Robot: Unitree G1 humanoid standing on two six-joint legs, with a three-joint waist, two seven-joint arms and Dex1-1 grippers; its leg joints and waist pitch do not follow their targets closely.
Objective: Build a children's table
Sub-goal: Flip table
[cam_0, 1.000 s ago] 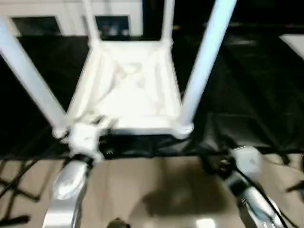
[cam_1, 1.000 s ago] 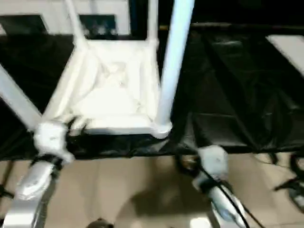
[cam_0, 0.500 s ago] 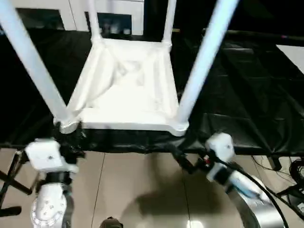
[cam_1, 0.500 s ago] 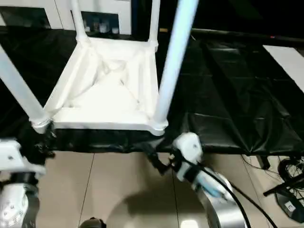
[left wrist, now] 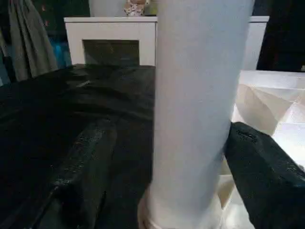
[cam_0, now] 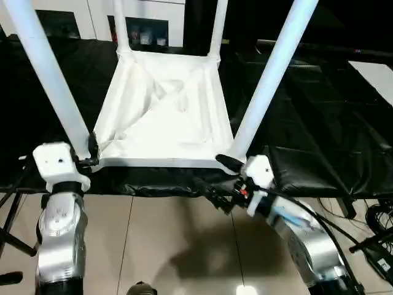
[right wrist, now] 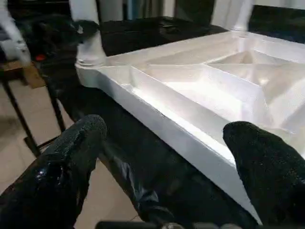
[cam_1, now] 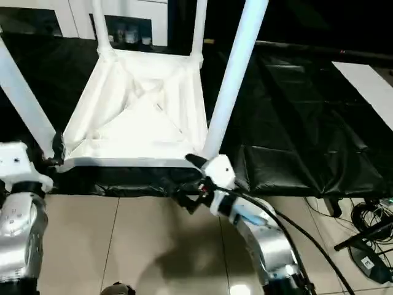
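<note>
The children's table lies upside down on a black-covered surface, its ribbed white top [cam_0: 166,117] facing up. Four white legs stand in the corner sockets: near-left leg [cam_0: 52,80], near-right leg [cam_0: 270,80], and two far legs [cam_0: 121,27] [cam_0: 218,31]. My left gripper [cam_0: 91,153] is open around the base of the near-left leg [left wrist: 195,109], with a gap showing beside one finger [left wrist: 86,157]. My right gripper [cam_0: 222,181] is wide open at the near-right corner. The top's front edge [right wrist: 190,129] lies between its fingers [right wrist: 71,157].
Black sheeting [cam_0: 319,123] covers the work surface, and its front edge drops to tan floor [cam_0: 159,246]. Cables [cam_0: 377,215] lie on the floor at the right. Dark stand legs [cam_0: 9,233] show at the left. A white cabinet [cam_0: 92,12] stands behind.
The camera has shifted. My left gripper's fingers have spread apart at the near-left leg's base. My right gripper has come in from the lower right to the near-right corner.
</note>
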